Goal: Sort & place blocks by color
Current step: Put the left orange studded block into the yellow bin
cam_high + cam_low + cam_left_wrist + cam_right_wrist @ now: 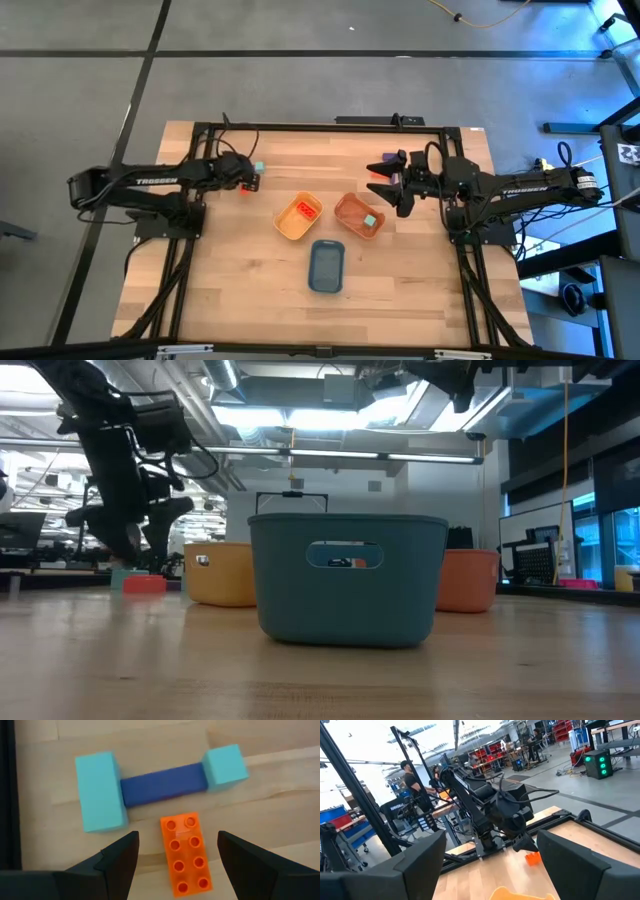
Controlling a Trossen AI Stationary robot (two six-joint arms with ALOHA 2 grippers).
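Note:
My left gripper (250, 180) is open at the table's far left, low over a red-orange brick (186, 853) that lies flat on the wood, studs up. In the left wrist view its fingers (120, 855) stand on either side of the brick without touching it. Just beyond the brick lie two teal blocks (100, 791) (225, 764) with a dark blue block (164, 784) between them. My right gripper (385, 180) is open and empty, raised above the table right of the orange tray (350, 205). A red block (307, 210) lies in the yellow tray (288, 228). A teal block (371, 221) lies in the orange tray.
The blue tray (326, 266) stands nearest the table's front, and fills the middle of the low view (347, 585). The yellow tray (222, 573) and orange tray (468, 580) stand behind it. A black frame runs round the table (330, 127). People show in the room beyond (412, 780).

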